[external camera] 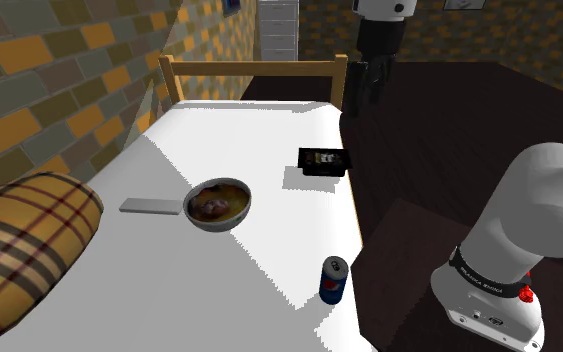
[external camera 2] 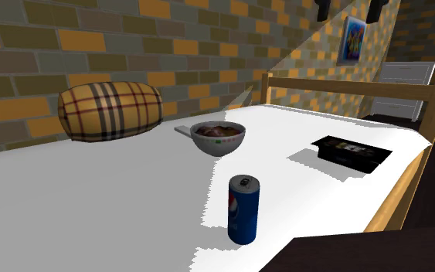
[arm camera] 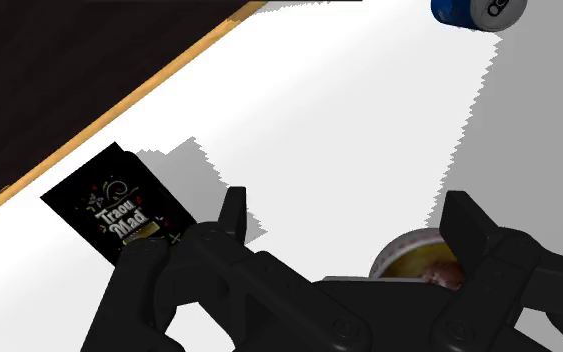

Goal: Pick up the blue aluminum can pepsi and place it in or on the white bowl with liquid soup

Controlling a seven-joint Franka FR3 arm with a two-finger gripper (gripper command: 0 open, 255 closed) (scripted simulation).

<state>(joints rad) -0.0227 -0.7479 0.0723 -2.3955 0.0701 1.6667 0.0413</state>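
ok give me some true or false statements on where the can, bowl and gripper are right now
1. The blue can stands upright on the white sheet, near its edge. True.
2. The gripper is shut on the can. False: its fingers stand apart, holding nothing, away from the can.
3. The bowl holds brownish soup. True.
4. The black box sits inside the bowl. False: it lies flat on the sheet, apart from the bowl.
5. The plaid pillow lies on the floor. False: it rests on the sheet beside the brick wall.
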